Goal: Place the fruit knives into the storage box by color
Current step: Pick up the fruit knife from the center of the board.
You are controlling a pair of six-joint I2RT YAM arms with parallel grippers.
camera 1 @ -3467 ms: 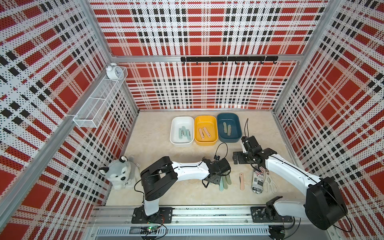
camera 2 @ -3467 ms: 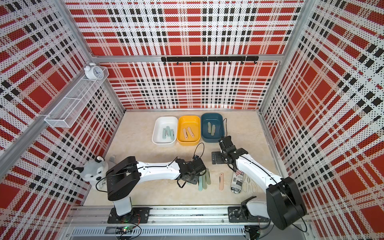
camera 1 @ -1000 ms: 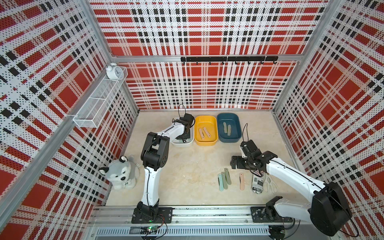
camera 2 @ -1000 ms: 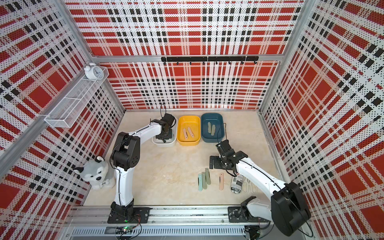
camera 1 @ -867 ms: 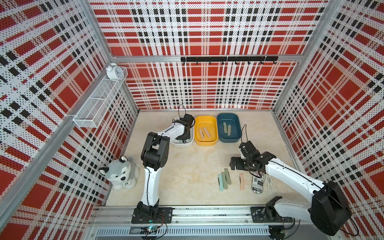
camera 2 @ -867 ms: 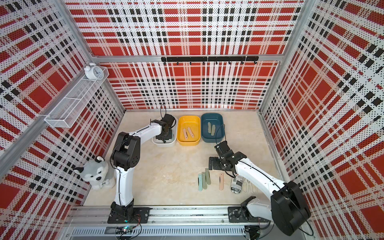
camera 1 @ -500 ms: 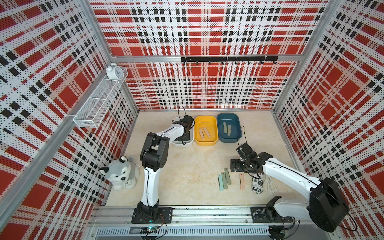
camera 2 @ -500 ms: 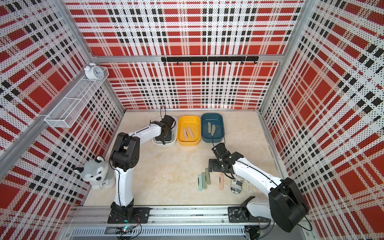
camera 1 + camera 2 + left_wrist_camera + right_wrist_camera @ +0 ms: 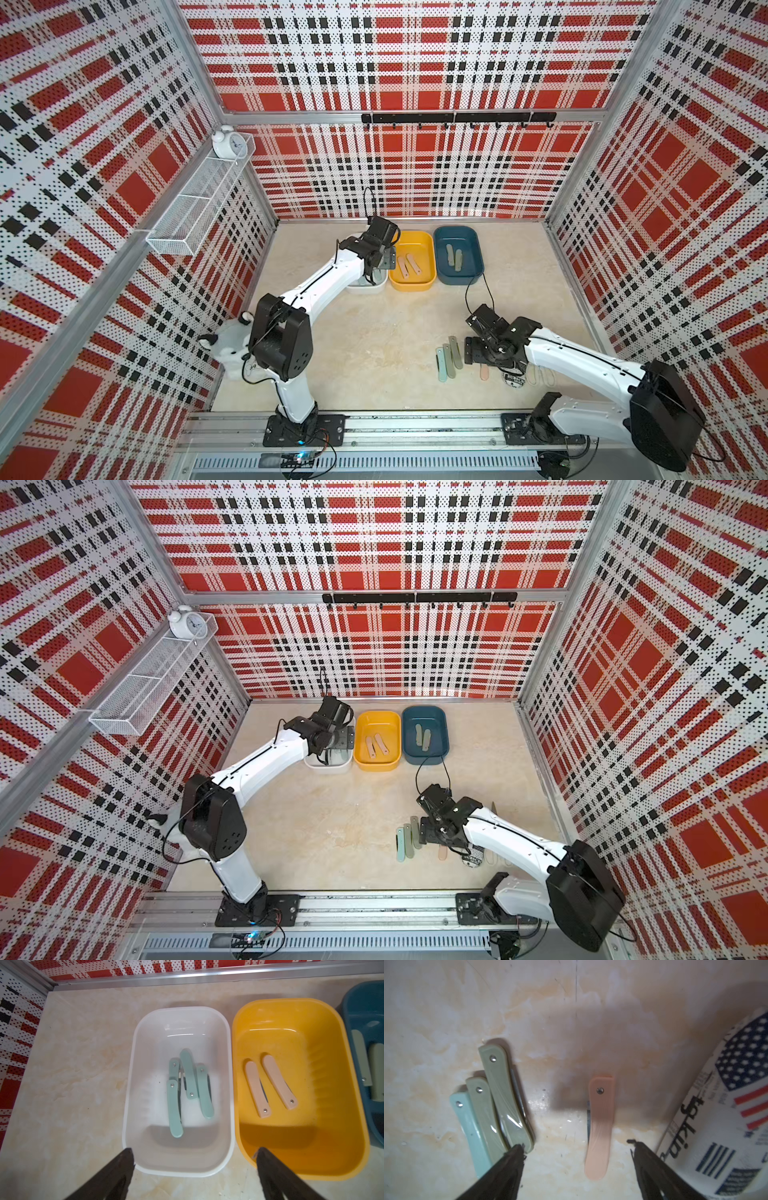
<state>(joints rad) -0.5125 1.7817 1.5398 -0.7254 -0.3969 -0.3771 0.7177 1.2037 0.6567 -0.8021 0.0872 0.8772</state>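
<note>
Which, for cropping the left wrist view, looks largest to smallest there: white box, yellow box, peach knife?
1. yellow box and white box: near equal, yellow slightly wider; not ranked.
2. peach knife: far smaller.

My left arm (image 9: 328, 278) covers most of the white box (image 9: 368, 287) in both top views. The blue box (image 9: 365, 1009) runs off my left wrist view's edge, cutting off one sage knife (image 9: 377, 1072). The printed cylinder (image 9: 726, 1115) is cropped too, and my right finger (image 9: 504, 1172) hides the mint knife (image 9: 469, 1126) at its end.
</note>
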